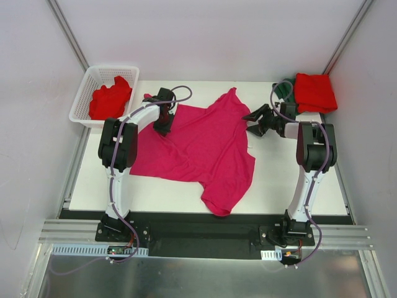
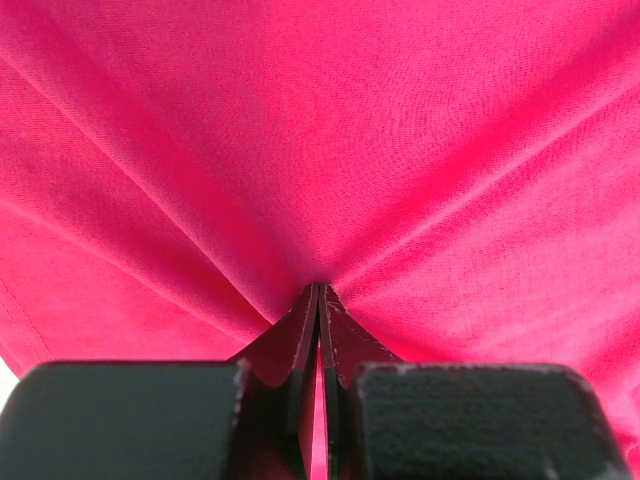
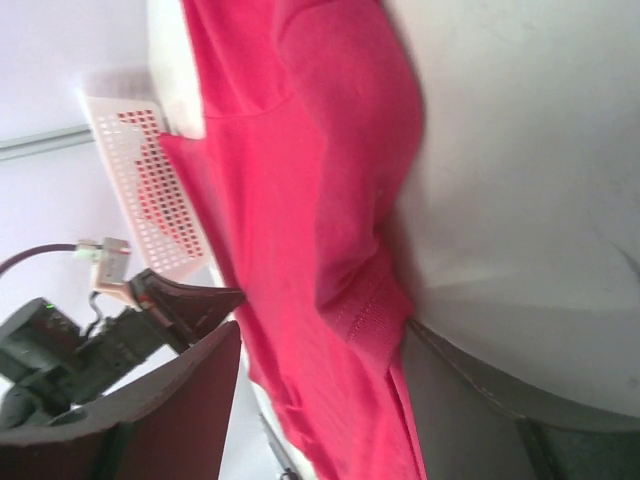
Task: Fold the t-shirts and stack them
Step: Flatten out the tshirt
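Magenta-pink t-shirt [image 1: 205, 149] is lying spread out and rumpled across the middle of the white bench [image 1: 273, 186], with one end bunched up toward the near edge. My left tool [image 1: 163, 127] is down on its far left corner. On the left wrist view the jaws are pressed together with a pinch of that pink cloth caught between them, creases fanning away from the tips. Right tool [image 1: 250, 123] sits just beside the shirt's right side, near the sleeve, jaws standing apart with nothing in them. Can't tell from any view whether it's brushing the fabric. Over in the far left corner a bright red t-shirt [image 1: 110, 99] is crumpled inside the white lattice basket [image 1: 82, 94]. Far right corner has a folded red t-shirt [image 1: 315, 92] sitting on top of a dark green t-shirt [image 1: 285, 90], only a bit of the green poking out on the left
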Robot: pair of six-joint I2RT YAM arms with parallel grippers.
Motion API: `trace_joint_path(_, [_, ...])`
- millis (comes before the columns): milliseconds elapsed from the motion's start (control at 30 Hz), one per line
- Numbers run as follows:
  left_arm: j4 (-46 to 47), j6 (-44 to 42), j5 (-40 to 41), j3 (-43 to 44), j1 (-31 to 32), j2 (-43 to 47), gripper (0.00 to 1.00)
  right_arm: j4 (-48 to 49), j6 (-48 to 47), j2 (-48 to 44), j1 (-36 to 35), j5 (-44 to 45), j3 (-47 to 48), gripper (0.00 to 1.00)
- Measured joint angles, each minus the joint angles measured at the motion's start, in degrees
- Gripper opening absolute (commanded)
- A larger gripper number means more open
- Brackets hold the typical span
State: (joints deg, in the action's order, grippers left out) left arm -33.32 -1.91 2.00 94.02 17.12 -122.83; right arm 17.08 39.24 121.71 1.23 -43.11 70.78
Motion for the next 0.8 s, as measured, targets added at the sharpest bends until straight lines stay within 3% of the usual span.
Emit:
trace_joint_path(433, [-0.09, 0.0, 0.0, -0.22, 0.0, 0.17, 0.0, 26.93, 19.56, 3.43, 0.02, -5.66, -1.86, 0.67])
trace_joint_path(800, [-0.11, 0.02, -0.02, -0.22, 0.0, 0.17, 0.0, 37.13, 24.94, 3.39, 1.68, -5.77, -6.38, 0.68])
